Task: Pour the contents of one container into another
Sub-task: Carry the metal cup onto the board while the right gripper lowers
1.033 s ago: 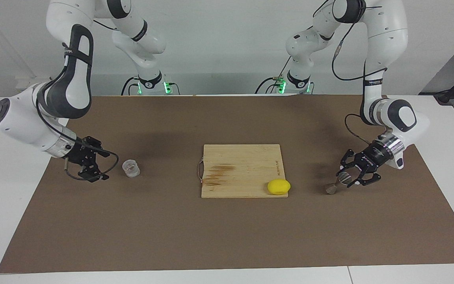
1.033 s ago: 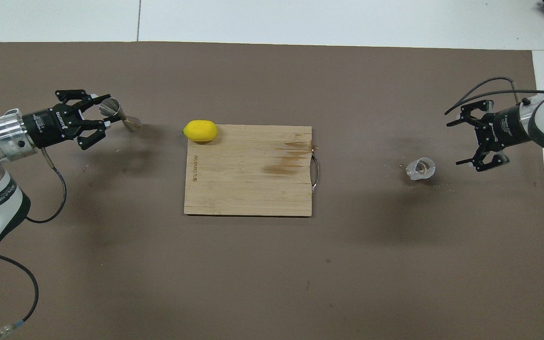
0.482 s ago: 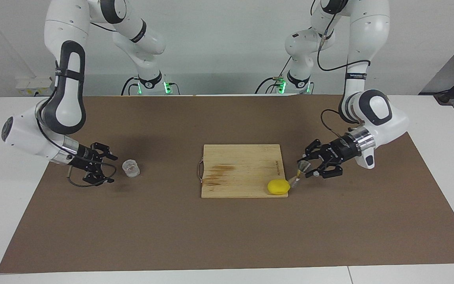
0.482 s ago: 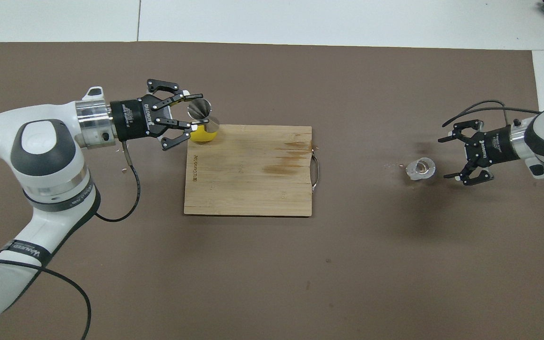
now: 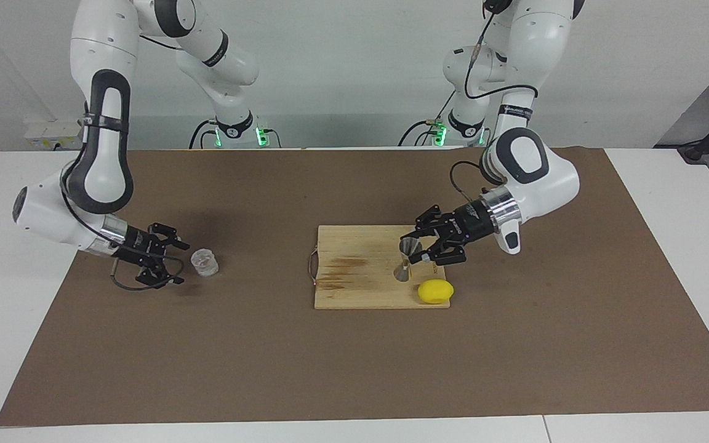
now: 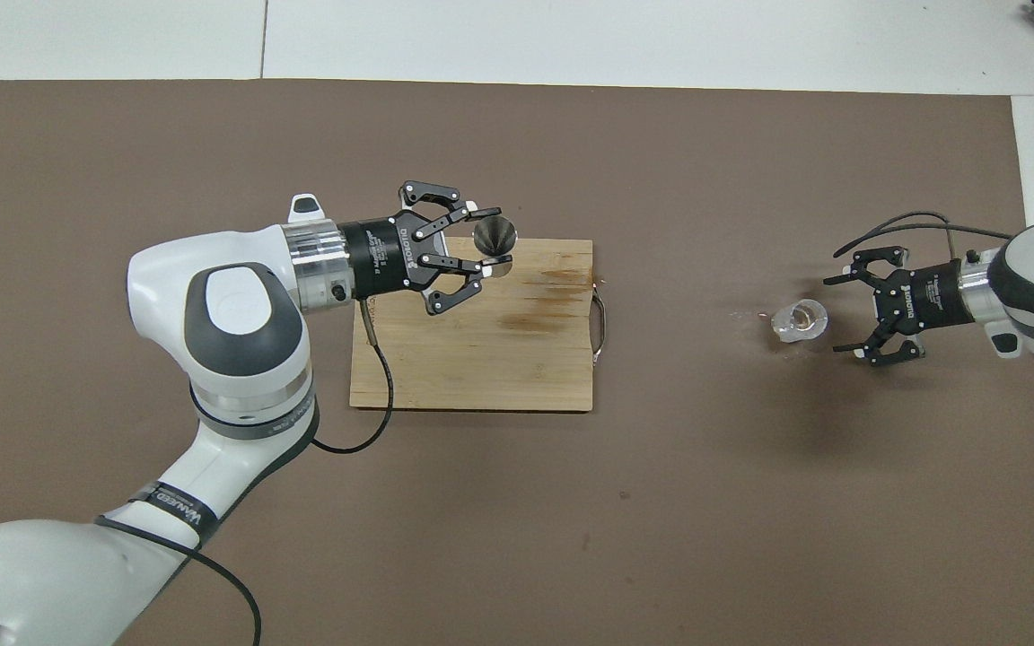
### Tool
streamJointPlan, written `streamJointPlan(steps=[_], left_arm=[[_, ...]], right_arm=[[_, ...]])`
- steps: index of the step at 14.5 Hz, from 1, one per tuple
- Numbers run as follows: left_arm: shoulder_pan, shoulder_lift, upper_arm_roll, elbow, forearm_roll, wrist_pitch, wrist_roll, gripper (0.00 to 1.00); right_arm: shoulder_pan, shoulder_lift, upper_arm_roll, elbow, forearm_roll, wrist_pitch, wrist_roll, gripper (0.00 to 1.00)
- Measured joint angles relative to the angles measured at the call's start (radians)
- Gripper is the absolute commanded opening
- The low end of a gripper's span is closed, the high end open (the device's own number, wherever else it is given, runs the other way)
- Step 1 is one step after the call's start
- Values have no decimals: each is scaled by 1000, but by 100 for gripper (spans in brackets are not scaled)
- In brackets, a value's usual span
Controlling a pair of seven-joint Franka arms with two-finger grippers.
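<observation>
Change, jigger: carried from the left arm's end of the desk [image 5: 668, 307], past the lemon [image 5: 435, 291], to a spot over the board [image 5: 354, 289]; a second ago low over the mat [image 5: 330, 369], now held above the wood.
Change, right gripper: closer to the cup than a second ago, now just beside it.
Meaning for task: receiving vessel brought toward mid-desk; nothing poured yet; judged an approach stage, with the cup not yet grasped.
Left gripper [image 5: 419, 251] [image 6: 486, 253]: closed on the jigger's waist, over the middle of the board's length, near its edge farthest from the robots.
Right gripper [image 5: 173, 261] [image 6: 843, 308]: fingers spread wide, empty, low beside the cup on the side of the right arm's end.
Jigger [image 5: 408, 257] [image 6: 495, 240]: silvery, hourglass-shaped; long axis near upright, slightly tilted; upper cone's mouth facing up, lower cone pointing down at the board; contact with the wood not discernible.
Cup [image 5: 205, 261] [image 6: 799, 321]: clear, ribbed, upright on the mat, mouth up, toward the right arm's end, well apart from the board.
Lemon: on the board's corner farthest from the robots, near the jigger, apart from it.
</observation>
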Motion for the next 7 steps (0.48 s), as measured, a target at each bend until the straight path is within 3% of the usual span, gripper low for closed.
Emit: streamJointPlan(steps=[3, 7], left_arm=[[-91, 28, 0, 9, -34, 144, -2, 0], [-163, 95, 1, 63, -41, 237, -2, 0]], right_arm=[[2, 0, 2, -28, 79, 28, -29, 100], [9, -1, 4, -81, 106, 61, -57, 100]])
